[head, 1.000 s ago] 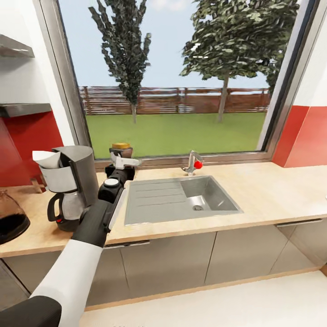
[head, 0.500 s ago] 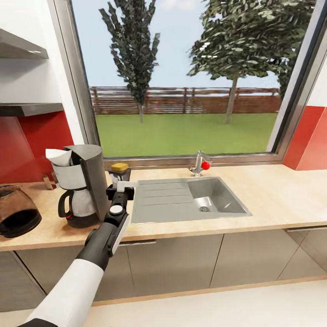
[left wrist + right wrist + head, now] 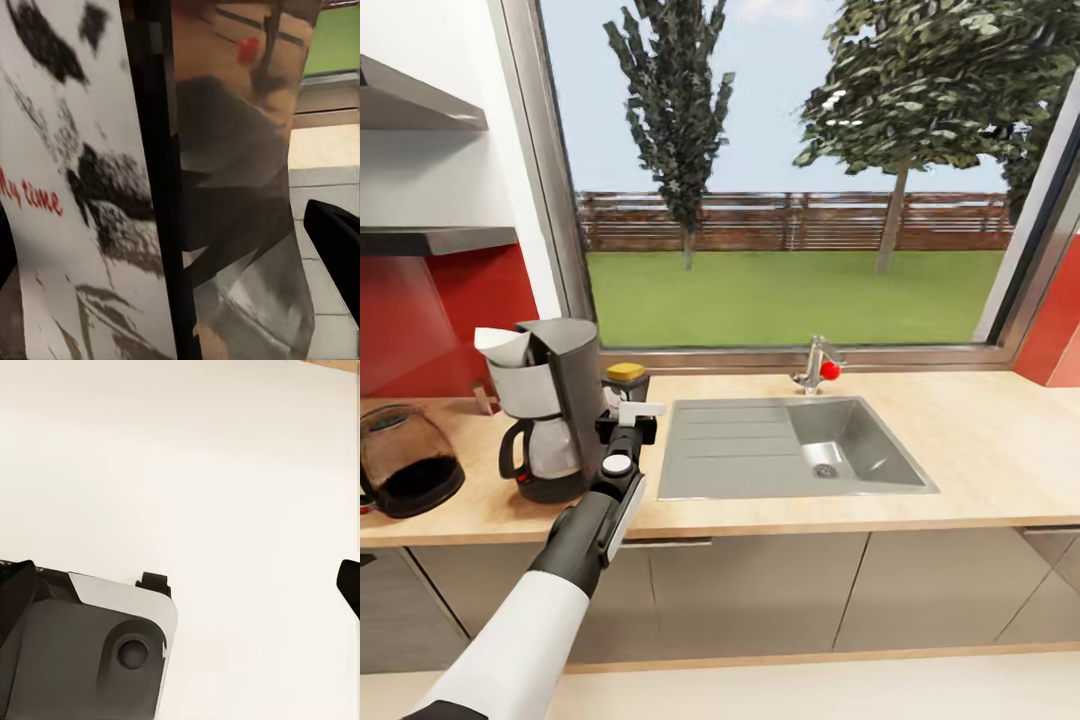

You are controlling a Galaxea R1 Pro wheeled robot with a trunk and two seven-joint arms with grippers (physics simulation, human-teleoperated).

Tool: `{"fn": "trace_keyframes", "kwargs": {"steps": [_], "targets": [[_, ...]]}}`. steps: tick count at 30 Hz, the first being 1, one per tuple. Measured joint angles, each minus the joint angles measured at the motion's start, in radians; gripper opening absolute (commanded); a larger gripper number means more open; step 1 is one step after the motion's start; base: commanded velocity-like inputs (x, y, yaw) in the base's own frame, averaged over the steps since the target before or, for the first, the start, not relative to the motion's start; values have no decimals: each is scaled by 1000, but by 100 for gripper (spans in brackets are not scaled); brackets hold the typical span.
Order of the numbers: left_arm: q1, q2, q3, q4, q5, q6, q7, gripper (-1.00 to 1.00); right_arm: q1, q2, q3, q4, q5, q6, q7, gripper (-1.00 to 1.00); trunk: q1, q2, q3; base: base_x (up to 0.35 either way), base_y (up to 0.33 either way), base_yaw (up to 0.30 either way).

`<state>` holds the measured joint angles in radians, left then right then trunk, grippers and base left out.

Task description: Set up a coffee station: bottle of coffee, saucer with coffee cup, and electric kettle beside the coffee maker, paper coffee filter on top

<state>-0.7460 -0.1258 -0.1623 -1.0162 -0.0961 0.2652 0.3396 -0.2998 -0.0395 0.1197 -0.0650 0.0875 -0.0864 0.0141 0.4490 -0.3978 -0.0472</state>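
The left pincer [image 3: 628, 412] reaches over the light wood-look bench [image 3: 980, 440], its fingers set on either side of the bottle of coffee [image 3: 625, 377]; whether they clamp it cannot be told. The coffee maker [image 3: 550, 405], topped by the paper coffee filter [image 3: 502, 346], stands just beside the pincer, the electric kettle [image 3: 405, 470] farther that way.

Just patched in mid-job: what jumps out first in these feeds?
The left arm reaches over the kitchen countertop, its left gripper at the bottle of coffee right beside the coffee maker; whether it clamps the bottle cannot be told. A paper coffee filter sits atop that machine, and the electric kettle stands at the counter's far left. The steel sink lies under a big garden window.
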Motion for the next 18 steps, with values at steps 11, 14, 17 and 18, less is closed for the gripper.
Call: {"fn": "trace_keyframes", "kwargs": {"steps": [11,14,17,18], "targets": [[51,0,1,16,11,-71,-3,-100,0,0,0,1,1,2,0,100,0,0,0,87,-121,0],[61,-1,0,16,18,-84,-2,-100,0,0,1,2,1,2,0,100,0,0,0,112,0,0],[63,-2,0,28,28,-104,4,-100,0,0,1,1,0,2,0,100,0,0,0,281,0,0],[64,-2,1,39,30,-110,5,-100,0,0,1,2,1,2,0,100,0,0,0,313,0,0]]}}
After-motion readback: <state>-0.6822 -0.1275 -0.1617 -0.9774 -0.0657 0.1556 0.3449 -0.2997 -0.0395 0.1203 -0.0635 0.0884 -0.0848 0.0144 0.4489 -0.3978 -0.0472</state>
